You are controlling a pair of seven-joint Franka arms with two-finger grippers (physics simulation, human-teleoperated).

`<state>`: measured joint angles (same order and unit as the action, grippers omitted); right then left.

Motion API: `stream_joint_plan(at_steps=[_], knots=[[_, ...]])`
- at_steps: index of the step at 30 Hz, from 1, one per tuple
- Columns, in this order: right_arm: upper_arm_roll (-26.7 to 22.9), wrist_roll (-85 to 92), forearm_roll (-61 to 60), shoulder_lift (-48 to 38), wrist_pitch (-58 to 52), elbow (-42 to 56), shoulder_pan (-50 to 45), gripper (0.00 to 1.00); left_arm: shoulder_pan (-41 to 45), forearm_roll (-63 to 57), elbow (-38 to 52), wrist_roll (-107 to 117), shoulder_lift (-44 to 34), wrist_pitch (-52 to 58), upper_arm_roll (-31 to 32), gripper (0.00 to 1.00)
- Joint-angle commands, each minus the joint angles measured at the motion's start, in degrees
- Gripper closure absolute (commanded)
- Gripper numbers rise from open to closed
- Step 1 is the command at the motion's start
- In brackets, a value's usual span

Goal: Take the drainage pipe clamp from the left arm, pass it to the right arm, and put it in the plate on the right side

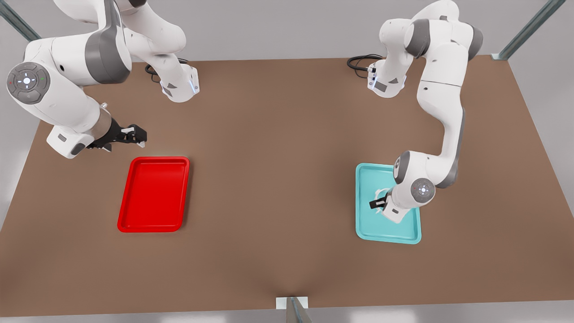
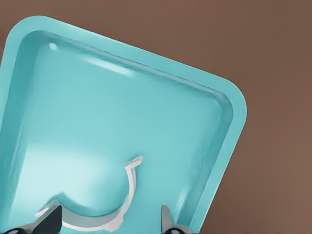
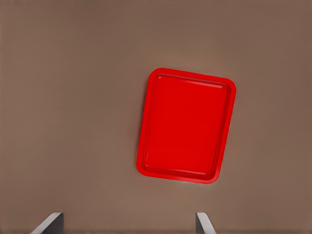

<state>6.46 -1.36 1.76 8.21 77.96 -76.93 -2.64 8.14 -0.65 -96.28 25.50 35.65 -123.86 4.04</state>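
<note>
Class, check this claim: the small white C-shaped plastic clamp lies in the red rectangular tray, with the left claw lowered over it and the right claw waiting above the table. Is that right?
One detail is wrong. The small white C-shaped plastic clamp lies in the teal rectangular tray, not the red one, as the left wrist view shows. The left claw is indeed lowered over it, open, and the right claw waits above the table.

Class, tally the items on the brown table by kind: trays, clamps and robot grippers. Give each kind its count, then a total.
Trays: 2, the red plate and the teal tray
Clamps: 1, the drainage pipe clamp
Grippers: 2, the left gripper and the right gripper
Total: 5
</note>
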Motion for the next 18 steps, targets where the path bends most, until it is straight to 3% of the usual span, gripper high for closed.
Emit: stream_joint_plan(at_steps=[1, 7, 11, 18], knots=[[0.05, 0.83, -0.09, -0.03, 0.00, 0.11, 0.62, 0.00, -0.14, 0.04, -1.54, 22.76, 0.03, -10.35, 0.00, 0.00], [0.05, 1.45, -0.09, 0.14, 0.00, 0.11, 0.88, 0.00, -0.14, -0.05, -4.44, 22.05, 1.43, -14.13, -0.09, 0.05], [0.05, 1.27, -0.09, 0.05, 0.00, 0.03, 0.88, 0.00, -0.14, -0.05, -5.67, 22.05, 1.70, -14.13, -0.09, 0.25], [0.05, 1.80, -0.09, 0.05, 0.00, -0.06, 1.76, 0.00, -0.06, -0.31, -9.28, 21.17, 1.26, -14.13, 0.00, 0.27]])
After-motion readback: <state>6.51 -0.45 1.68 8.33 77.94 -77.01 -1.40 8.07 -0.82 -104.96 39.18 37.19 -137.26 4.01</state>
